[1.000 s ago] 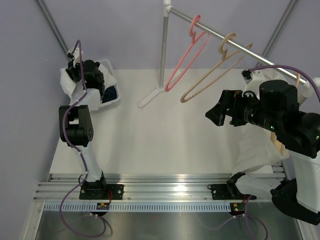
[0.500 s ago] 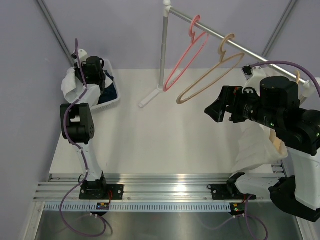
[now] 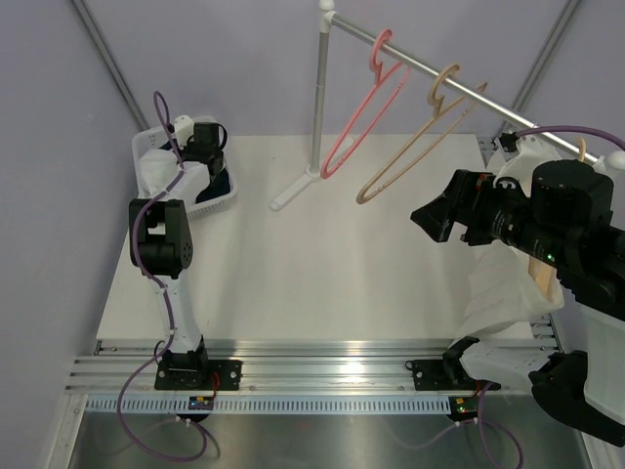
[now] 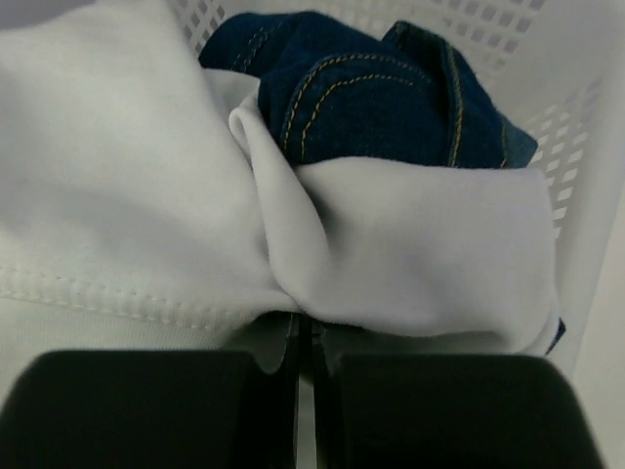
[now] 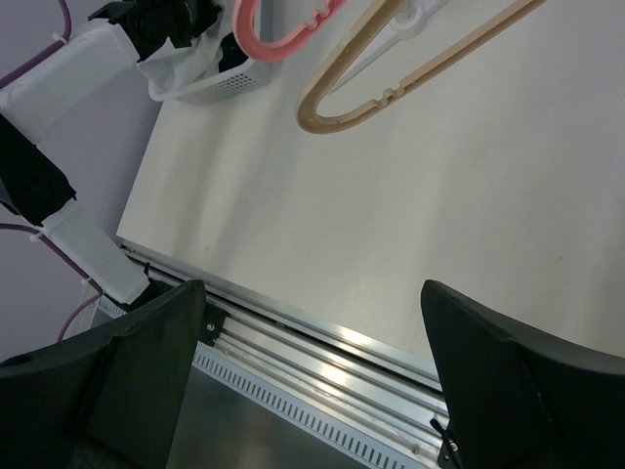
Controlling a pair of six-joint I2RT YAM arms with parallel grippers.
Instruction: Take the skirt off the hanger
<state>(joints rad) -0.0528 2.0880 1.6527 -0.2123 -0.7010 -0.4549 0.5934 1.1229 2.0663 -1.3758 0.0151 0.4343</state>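
My left gripper [image 3: 200,147] is over the white basket [image 3: 221,198] at the far left, shut on a fold of the white skirt [image 3: 156,171]. In the left wrist view the skirt [image 4: 410,244] bunches at my closed fingertips [image 4: 308,327] and lies over blue jeans [image 4: 371,88] inside the basket [image 4: 586,147]. My right gripper [image 3: 441,210] is open and empty, held in the air right of the bare tan hanger [image 3: 420,137]. The right wrist view shows its jaws wide apart [image 5: 312,322] above the table.
A bare pink hanger [image 3: 366,112] and the tan one hang on the metal rail [image 3: 488,98], held up by a white post [image 3: 318,98]. Another white garment [image 3: 503,293] hangs behind my right arm under a third hanger [image 3: 582,149]. Aluminium rails [image 3: 322,362] run along the near edge.
My left gripper has swung right and down over the basket, bringing the white skirt with it. My right arm has shifted slightly right, and the tan hanger sways.
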